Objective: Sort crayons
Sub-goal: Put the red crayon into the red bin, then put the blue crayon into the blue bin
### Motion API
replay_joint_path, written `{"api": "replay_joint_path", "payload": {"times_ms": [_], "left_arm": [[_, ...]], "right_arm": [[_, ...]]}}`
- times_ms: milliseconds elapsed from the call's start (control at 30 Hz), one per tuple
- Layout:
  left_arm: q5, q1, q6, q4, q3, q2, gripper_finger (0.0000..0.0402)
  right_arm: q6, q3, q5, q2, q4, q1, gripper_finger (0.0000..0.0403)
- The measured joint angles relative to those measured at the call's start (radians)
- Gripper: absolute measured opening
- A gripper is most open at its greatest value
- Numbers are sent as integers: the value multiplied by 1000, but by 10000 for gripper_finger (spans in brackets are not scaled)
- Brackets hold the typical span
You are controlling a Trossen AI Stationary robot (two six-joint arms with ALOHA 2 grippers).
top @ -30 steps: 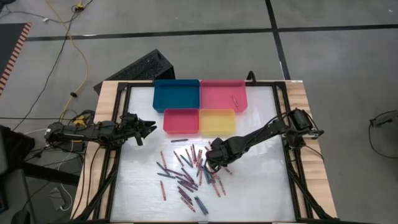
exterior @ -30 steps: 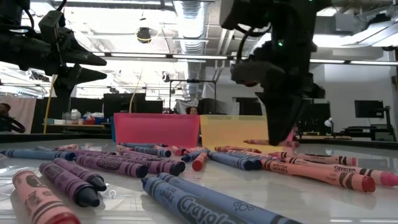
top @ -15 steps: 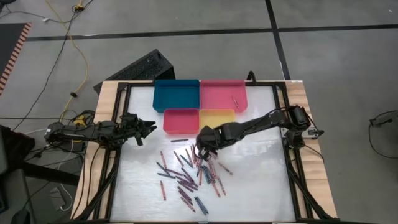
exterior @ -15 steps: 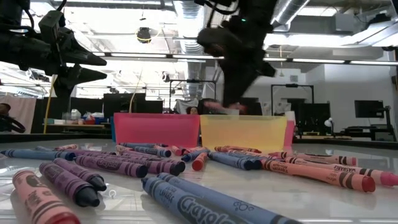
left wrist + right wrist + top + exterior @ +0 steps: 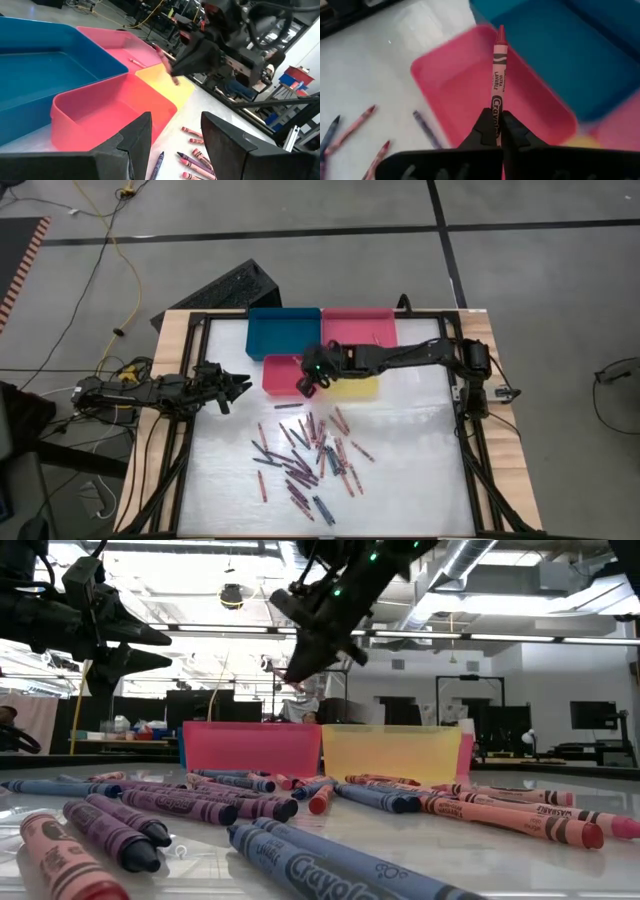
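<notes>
Several crayons (image 5: 310,455), red, purple and blue, lie scattered on the white table in front of four trays. My right gripper (image 5: 308,380) hangs above the red tray (image 5: 282,376), shut on one red crayon (image 5: 498,70). The low view shows the right gripper (image 5: 300,658) well above the tray rims. The left wrist view shows the crayon (image 5: 164,59) sticking out of it. My left gripper (image 5: 243,385) waits open at the table's left edge, level and touching nothing. My right gripper pinches the red crayon by its blunt rear part (image 5: 496,107) between the two fingers. The crayon lies across the fingers, and its pointed tip (image 5: 501,33) sticks out to one side of them. The fingers slant down from the table's right side. The crayon is lifted clear above the red tray.
The blue tray (image 5: 284,332) and the pink tray (image 5: 350,330) stand side by side at the far edge. The yellow tray (image 5: 352,385) stands beside the red one. One crayon (image 5: 378,340) lies in the pink tray. Black frame rails (image 5: 190,430) border the table.
My right gripper has risen from the crayon pile with the red crayon and gone toward the table's far edge and left, until it hangs over the red tray. It has tipped from pointing steeply down to a shallower slant. The crayon is lifted clear.
</notes>
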Motion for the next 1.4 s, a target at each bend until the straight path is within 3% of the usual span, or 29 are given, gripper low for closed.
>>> {"api": "replay_joint_path", "payload": {"times_ms": [433, 667, 1100, 1400], "left_arm": [[-7, 0, -2, 0, 0, 0, 160], [-5, 0, -3, 0, 0, 10, 160], [-6, 0, -3, 0, 0, 32, 160], [-5, 0, -3, 0, 0, 32, 160]], "right_arm": [[-239, 0, -59, 65, 69, -58, 4], [-269, 2, -64, 132, 91, -61, 4], [-272, 3, -106, 144, 71, -78, 53], [-317, 1, -114, 131, 71, -79, 61]]}}
